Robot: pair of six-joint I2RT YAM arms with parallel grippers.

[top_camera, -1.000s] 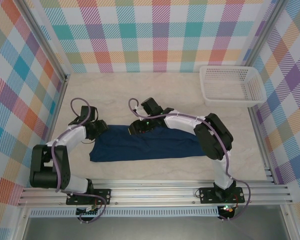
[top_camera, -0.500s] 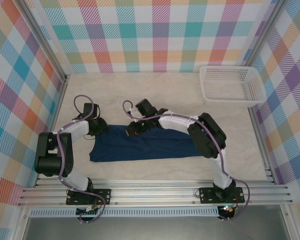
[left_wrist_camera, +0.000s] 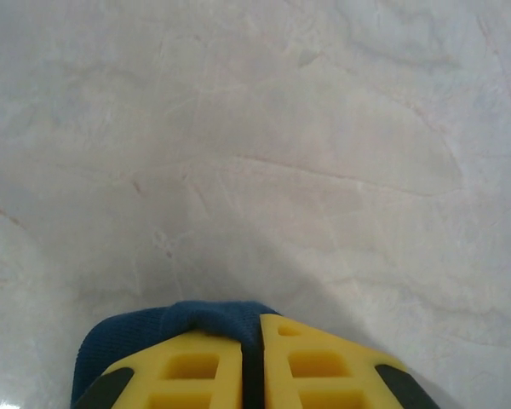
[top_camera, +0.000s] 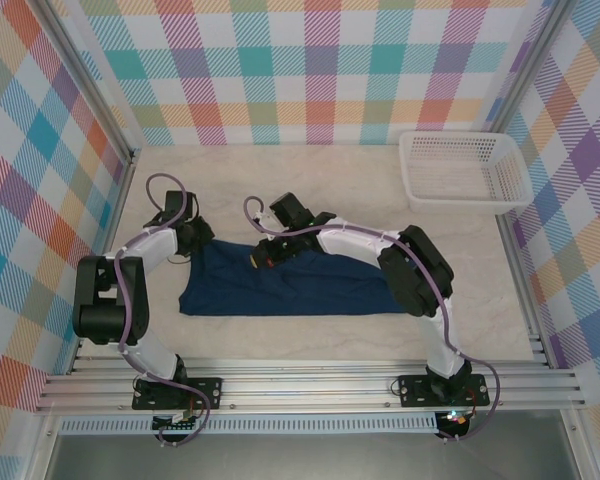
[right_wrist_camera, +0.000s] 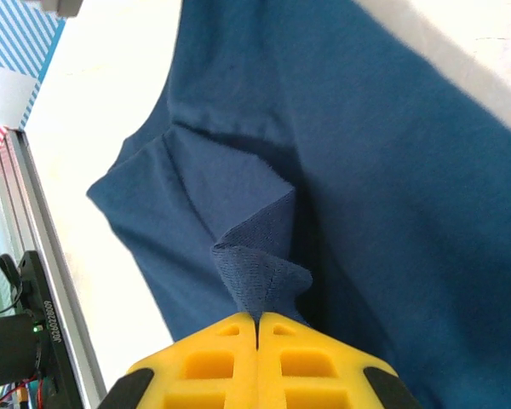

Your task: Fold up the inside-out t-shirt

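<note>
The dark navy t-shirt (top_camera: 285,288) lies flattened in a long band across the middle of the table. My left gripper (top_camera: 194,243) sits at its far left corner, shut on a fold of the navy cloth (left_wrist_camera: 196,317) that bulges over the yellow fingers (left_wrist_camera: 192,371). My right gripper (top_camera: 264,256) is at the shirt's far edge, left of centre, shut on a pinched peak of the t-shirt (right_wrist_camera: 260,273) between its yellow fingers (right_wrist_camera: 311,362). The rest of the shirt (right_wrist_camera: 383,196) spreads out beyond it.
A white plastic basket (top_camera: 464,170) stands at the back right. Checked walls close in the back and both sides. An aluminium rail (top_camera: 310,385) runs along the near edge. Bare marble tabletop (left_wrist_camera: 264,145) lies ahead of the left gripper.
Both grippers have closed on the shirt's far edge. The left arm shifted toward the back left corner of the cloth, and the right gripper slid slightly left.
</note>
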